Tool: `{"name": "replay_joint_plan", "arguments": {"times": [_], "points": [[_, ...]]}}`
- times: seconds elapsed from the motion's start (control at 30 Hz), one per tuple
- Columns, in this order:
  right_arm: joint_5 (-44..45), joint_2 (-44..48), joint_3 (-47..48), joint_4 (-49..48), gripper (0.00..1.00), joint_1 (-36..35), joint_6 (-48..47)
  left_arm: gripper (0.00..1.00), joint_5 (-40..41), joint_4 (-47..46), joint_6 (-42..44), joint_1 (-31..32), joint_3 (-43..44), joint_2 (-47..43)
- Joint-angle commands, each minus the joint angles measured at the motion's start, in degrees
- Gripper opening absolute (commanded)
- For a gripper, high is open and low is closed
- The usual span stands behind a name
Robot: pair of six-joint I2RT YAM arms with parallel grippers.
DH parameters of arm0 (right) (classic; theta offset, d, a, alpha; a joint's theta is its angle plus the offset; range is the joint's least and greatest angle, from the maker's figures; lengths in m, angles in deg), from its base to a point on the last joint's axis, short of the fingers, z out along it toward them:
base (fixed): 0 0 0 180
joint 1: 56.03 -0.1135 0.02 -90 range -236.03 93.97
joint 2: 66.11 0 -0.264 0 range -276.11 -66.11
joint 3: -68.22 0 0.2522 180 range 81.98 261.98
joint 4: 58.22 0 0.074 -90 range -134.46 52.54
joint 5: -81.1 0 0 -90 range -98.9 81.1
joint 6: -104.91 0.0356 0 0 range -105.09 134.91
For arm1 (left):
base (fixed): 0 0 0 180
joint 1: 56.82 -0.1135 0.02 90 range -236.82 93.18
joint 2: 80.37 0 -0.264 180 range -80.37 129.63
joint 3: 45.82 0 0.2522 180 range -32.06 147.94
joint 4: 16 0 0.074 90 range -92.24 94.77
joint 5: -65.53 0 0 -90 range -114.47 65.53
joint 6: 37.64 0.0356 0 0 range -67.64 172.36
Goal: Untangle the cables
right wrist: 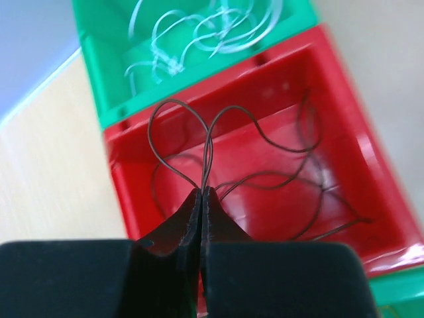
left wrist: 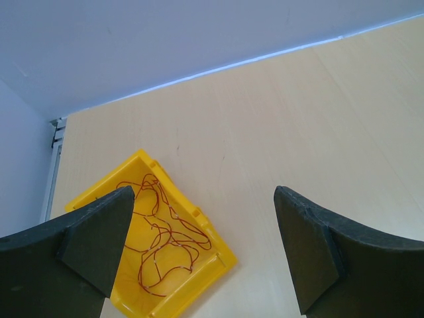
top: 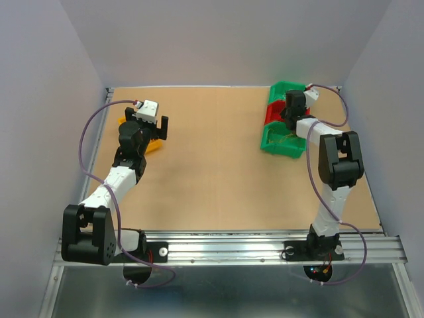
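A thin dark brown cable (right wrist: 207, 152) loops up out of a red bin (right wrist: 371, 192). My right gripper (right wrist: 202, 191) is shut on it, two strands pinched at the fingertips just above the bin. The rest of the cable curls on the bin's floor. Behind it, a whitish cable (right wrist: 218, 33) lies in a green bin (right wrist: 99, 73). A reddish cable (left wrist: 165, 228) lies in loose curls inside a yellow bin (left wrist: 218, 248). My left gripper (left wrist: 204, 199) hangs open above that bin's right corner with nothing between its fingers.
In the top view the red bin (top: 270, 116) sits between two green bins (top: 281, 144) at the back right. The yellow bin (top: 154, 147) is at the back left under the left gripper (top: 159, 126). Grey walls enclose the table.
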Motion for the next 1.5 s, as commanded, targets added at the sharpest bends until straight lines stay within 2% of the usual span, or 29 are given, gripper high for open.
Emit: {"name": "replay_joint_plan", "arguments": {"times": [0.0,0.13,0.17,0.23,0.27,0.43,0.8,0.87,1.0,1.1,1.2,1.23,1.27,1.37,1.4,1.43,1.47], "points": [[-1.83,-0.66,4.34,1.06,0.01,2.95,2.94,0.98,-0.13,-2.76,0.88,0.23,0.31,-0.29],[-1.74,-0.93,4.69,1.33,0.01,3.04,2.24,0.98,0.14,-2.67,0.88,0.31,0.49,0.06],[-1.48,-0.93,4.78,1.33,0.06,3.04,1.89,0.98,0.05,-2.76,0.96,0.31,0.49,0.06],[-0.95,-0.40,4.61,1.33,0.09,3.04,1.45,0.98,0.22,-2.67,0.88,0.31,0.49,0.15],[-0.69,-0.05,4.52,1.33,0.22,3.04,1.27,0.98,0.23,-2.67,0.96,0.31,0.49,0.15],[-0.33,2.76,4.43,1.68,0.27,3.04,-0.92,0.98,-0.04,-2.41,0.88,0.40,0.57,-0.29],[3.18,12.25,-0.84,4.40,0.56,2.95,-4.96,0.98,-0.48,-1.88,0.88,0.75,0.22,-1.61],[3.01,13.83,-1.98,4.49,0.57,2.95,-5.41,0.98,-0.39,-1.71,0.88,0.75,0.22,-1.96],[0.55,14.37,-2.43,4.49,0.50,2.95,-7.25,0.98,-0.39,-1.70,1.05,0.75,0.14,-2.31],[-7.78,13.93,-2.16,4.49,0.41,2.95,-10.15,0.98,-0.13,-1.62,1.05,0.75,0.22,-2.31],[-20.32,13.93,-2.34,4.14,0.40,2.78,-15.84,0.98,0.84,-1.53,1.05,0.75,0.49,-2.05],[-22.11,14.19,-2.77,3.44,0.44,2.00,-16.83,0.98,1.62,-1.53,0.88,0.75,0.57,-1.96],[-23.61,14.54,-3.82,2.22,0.55,1.38,-18.05,0.99,2.33,-1.53,0.44,0.67,0.75,-1.79],[-28.17,17.87,-10.41,-6.03,0.76,-0.91,-22.10,0.99,4.62,-1.53,-0.96,-0.73,1.54,-1.00],[-29.67,18.84,-12.25,-8.67,0.89,-1.17,-22.54,0.99,4.36,-1.53,-1.66,-1.61,1.63,-0.91],[-33.87,19.89,-14.97,-15.39,0.99,-1.26,-22.29,0.99,3.66,-1.53,-3.15,-2.66,1.98,-0.47],[-35.82,22.43,-19.78,-18.85,1.00,-1.35,-21.85,0.99,1.04,-1.36,-3.77,-4.50,2.16,-0.38]]}}
